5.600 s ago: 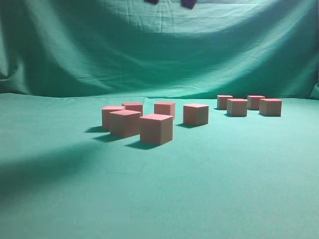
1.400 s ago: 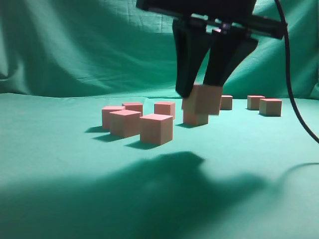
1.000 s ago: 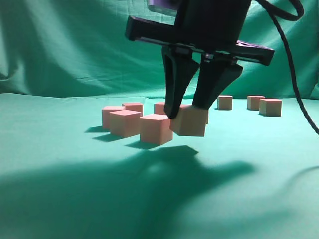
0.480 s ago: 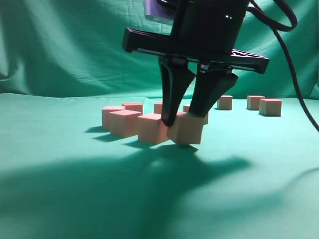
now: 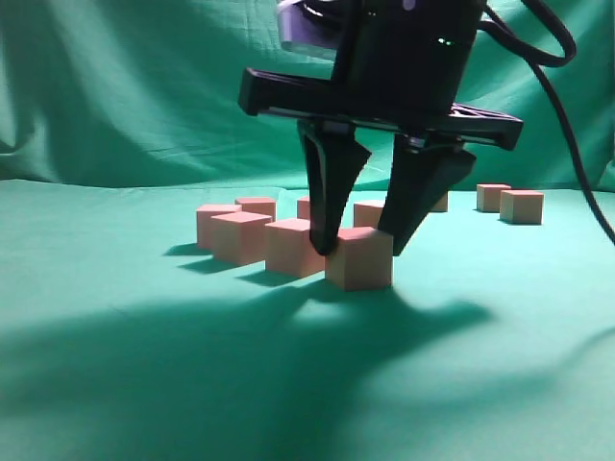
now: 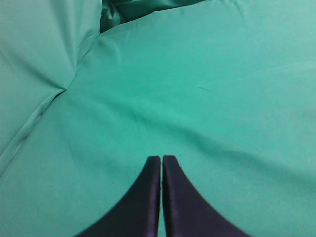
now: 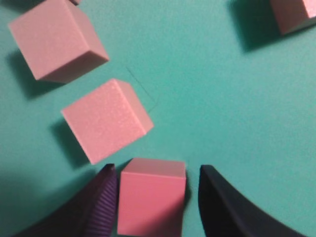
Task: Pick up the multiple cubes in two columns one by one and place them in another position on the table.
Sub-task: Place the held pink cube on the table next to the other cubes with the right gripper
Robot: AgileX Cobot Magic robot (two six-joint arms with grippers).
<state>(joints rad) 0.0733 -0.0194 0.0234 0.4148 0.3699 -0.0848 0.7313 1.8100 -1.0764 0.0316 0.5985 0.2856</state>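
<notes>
Off to the left, away from the work, left gripper (image 6: pixel 161 160) pressed closed on nothing over bare table (image 6: pixel 222 98). Nearer the middle, placed cube (image 5: pixel 358 259) sat flat on the cloth, almost touching its neighbour cube (image 5: pixel 293 246), with the remaining cubes (image 5: pixel 509 203) well apart at far right. Straddled by right gripper (image 5: pixel 360 245), fingers spread: left finger (image 7: pixel 101 190) at its side, right finger (image 7: pixel 217 197) standing clear; straight up judged the free way out.

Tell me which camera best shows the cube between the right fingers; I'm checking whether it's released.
The right wrist view: the cube sits apart from one finger. The exterior view shows it resting on the table; the left wrist view misses it.
</notes>
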